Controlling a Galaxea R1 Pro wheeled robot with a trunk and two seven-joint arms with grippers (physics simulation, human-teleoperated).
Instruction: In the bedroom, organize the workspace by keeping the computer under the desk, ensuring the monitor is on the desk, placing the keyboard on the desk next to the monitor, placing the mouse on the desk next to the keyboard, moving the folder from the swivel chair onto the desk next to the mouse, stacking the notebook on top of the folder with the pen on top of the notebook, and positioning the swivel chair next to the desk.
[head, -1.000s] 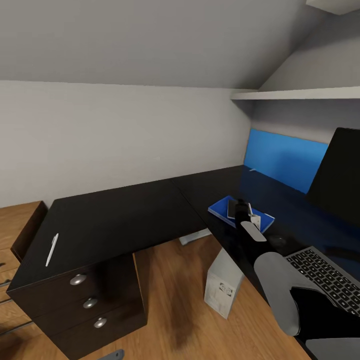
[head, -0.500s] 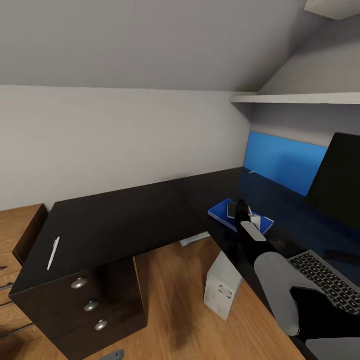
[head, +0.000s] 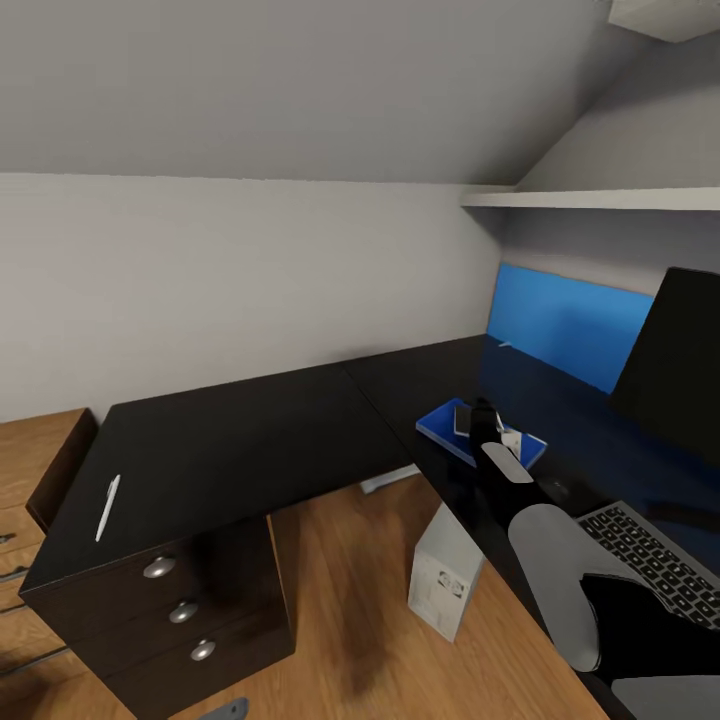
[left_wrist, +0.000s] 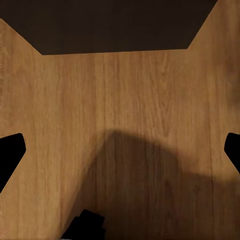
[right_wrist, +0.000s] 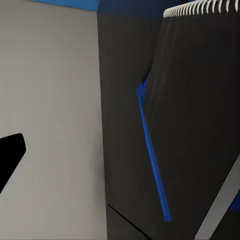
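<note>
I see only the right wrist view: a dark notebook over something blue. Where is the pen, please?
Observer: The pen lies on the other wing of the desk, above the drawers and far from the folder.
Operator: Is the left arm free?
Observer: The left gripper hangs open over the wood floor, holding nothing.
Operator: Is the computer in place?
Observer: The computer stands on the floor, close against the desk's inner edge.
</note>
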